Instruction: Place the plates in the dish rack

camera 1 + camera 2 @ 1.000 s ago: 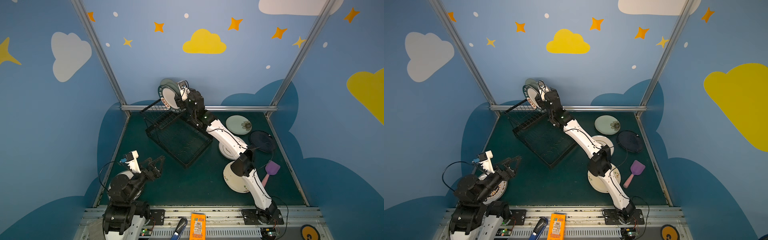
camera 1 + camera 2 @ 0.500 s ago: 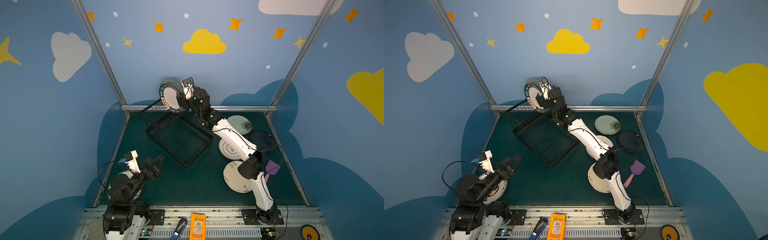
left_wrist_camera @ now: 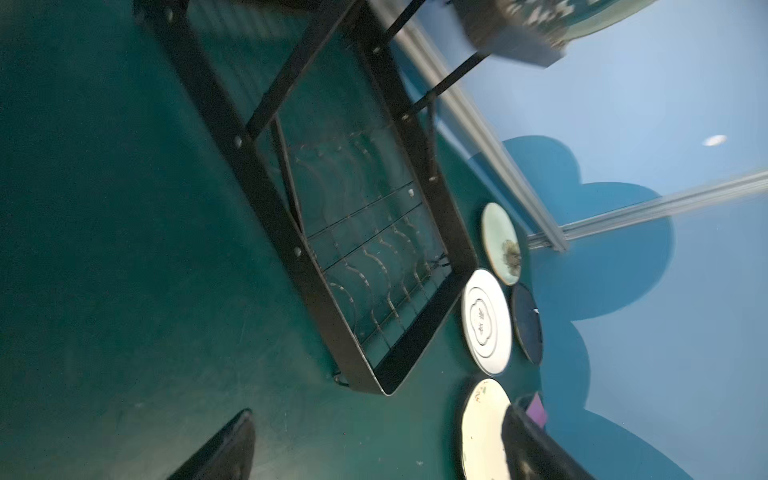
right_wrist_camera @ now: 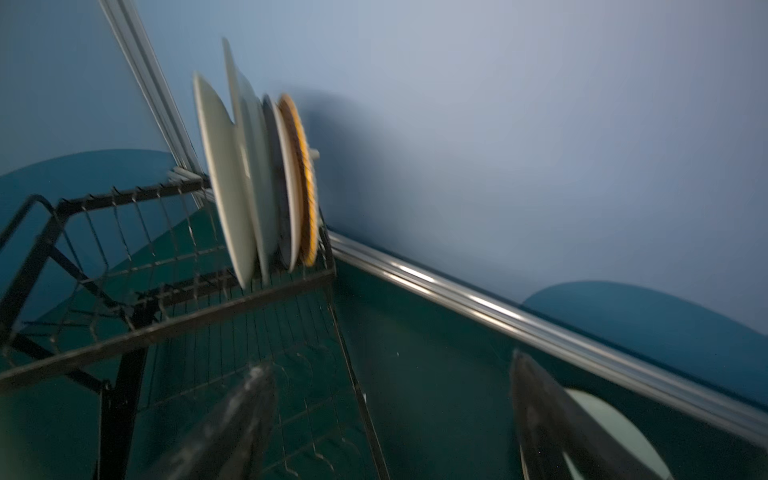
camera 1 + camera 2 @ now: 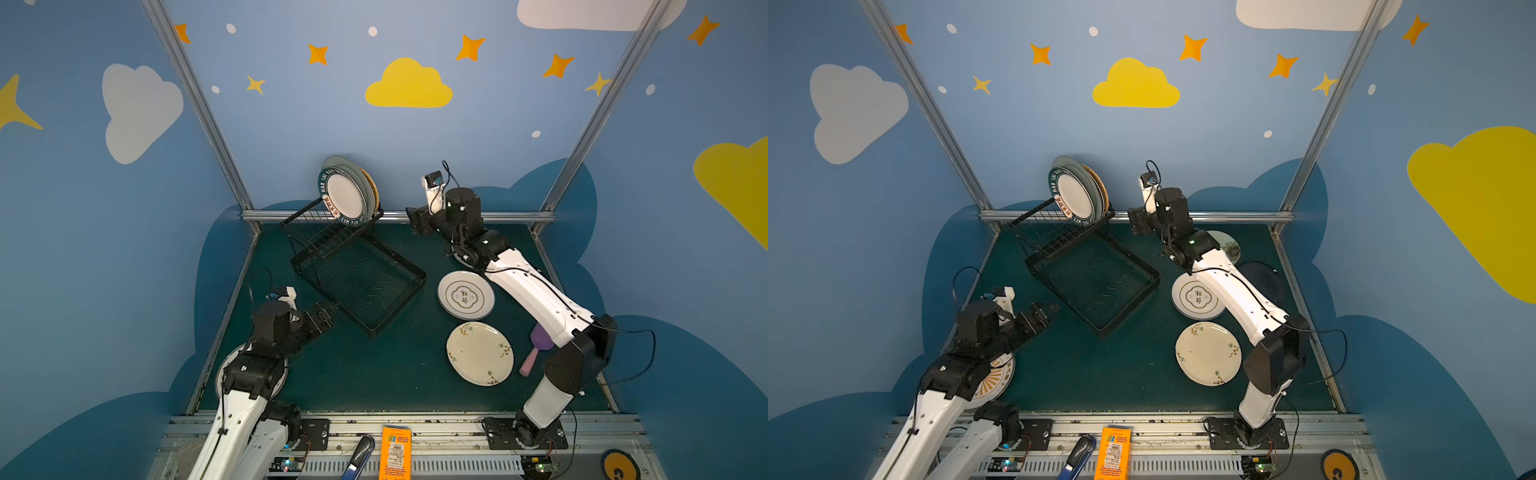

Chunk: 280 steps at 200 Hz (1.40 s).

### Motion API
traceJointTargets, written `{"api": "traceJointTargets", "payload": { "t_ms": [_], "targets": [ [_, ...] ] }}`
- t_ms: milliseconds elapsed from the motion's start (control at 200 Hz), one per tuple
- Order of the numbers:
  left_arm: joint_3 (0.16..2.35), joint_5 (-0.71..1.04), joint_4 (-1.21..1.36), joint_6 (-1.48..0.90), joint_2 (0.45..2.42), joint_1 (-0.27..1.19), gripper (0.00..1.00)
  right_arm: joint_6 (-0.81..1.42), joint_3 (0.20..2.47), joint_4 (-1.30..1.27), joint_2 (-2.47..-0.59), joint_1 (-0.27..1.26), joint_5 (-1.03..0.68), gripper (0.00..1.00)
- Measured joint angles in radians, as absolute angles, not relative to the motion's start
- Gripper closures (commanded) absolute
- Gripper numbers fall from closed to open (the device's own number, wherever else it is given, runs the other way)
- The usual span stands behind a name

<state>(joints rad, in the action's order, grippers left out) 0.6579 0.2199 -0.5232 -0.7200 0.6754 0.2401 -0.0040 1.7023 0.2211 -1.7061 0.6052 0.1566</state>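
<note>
The right gripper [image 5: 412, 221] has drawn back from the racked plates it was at a second ago. It now hangs near the back edge of the table [image 5: 374, 374], to the right of the dish rack [image 5: 399, 254] and clear of it, jaws spread wide with nothing between them. With that arm swung away, the white emblem plate [image 5: 465, 295] and the cream floral plate [image 5: 480, 353] lie fully uncovered. The left gripper [image 5: 326, 313] has stayed just off the rack's near-left side, also wide and empty.

The rack stands in the far-left part of the table. Its long axis runs diagonally from the back-left corner toward the middle, with the raised basket end at the back. In that basket at least five plates stand on edge, close together and slightly tilted. The lettered plate [image 5: 345, 195] is foremost, its face turned toward the near-left, and the orange woven-look plate [image 5: 374, 192] is hindmost.

A pale green plate [image 5: 1230, 248] and a dark navy plate [image 5: 1266, 286] lie flat near the right edge. A sunburst plate [image 5: 996, 378] lies at the near-left corner beneath the left arm.
</note>
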Motion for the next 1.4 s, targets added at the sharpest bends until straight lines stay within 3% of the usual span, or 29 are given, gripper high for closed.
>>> {"api": "traceJointTargets", "payload": {
  "t_ms": [100, 360, 586, 836, 1086, 1216, 1402],
  "targets": [
    [0.664, 0.092, -0.543, -0.825, 0.757, 0.386, 0.28, 0.021, 1.639, 0.277, -1.721, 0.546, 0.083, 0.13],
    [0.832, -0.169, -0.569, -1.059, 1.085, 0.618, 0.31, 0.017, 1.683, 0.416, -1.926, 0.514, -0.078, 0.13],
    [0.921, -0.213, -0.561, -1.206, 1.325, 0.638, 0.36, -0.026, 1.944, 0.579, -2.175, 0.514, -0.154, 0.15],
    [0.97, -0.201, -0.556, -1.285, 1.485, 0.614, 0.39, -0.074, 2.162, 0.719, -2.31, 0.514, -0.149, 0.18],
    [1.056, -0.159, -0.563, -1.287, 1.632, 0.578, 0.42, -0.108, 2.22, 0.78, -2.38, 0.508, -0.151, 0.31],
    [1.064, -0.144, -0.565, -1.28, 1.655, 0.571, 0.49, -0.114, 2.22, 0.794, -2.404, 0.507, -0.162, 0.39],
    [1.065, -0.136, -0.568, -1.271, 1.67, 0.56, 0.57, -0.12, 2.227, 0.807, -2.412, 0.507, -0.176, 0.58]
  ]
}}
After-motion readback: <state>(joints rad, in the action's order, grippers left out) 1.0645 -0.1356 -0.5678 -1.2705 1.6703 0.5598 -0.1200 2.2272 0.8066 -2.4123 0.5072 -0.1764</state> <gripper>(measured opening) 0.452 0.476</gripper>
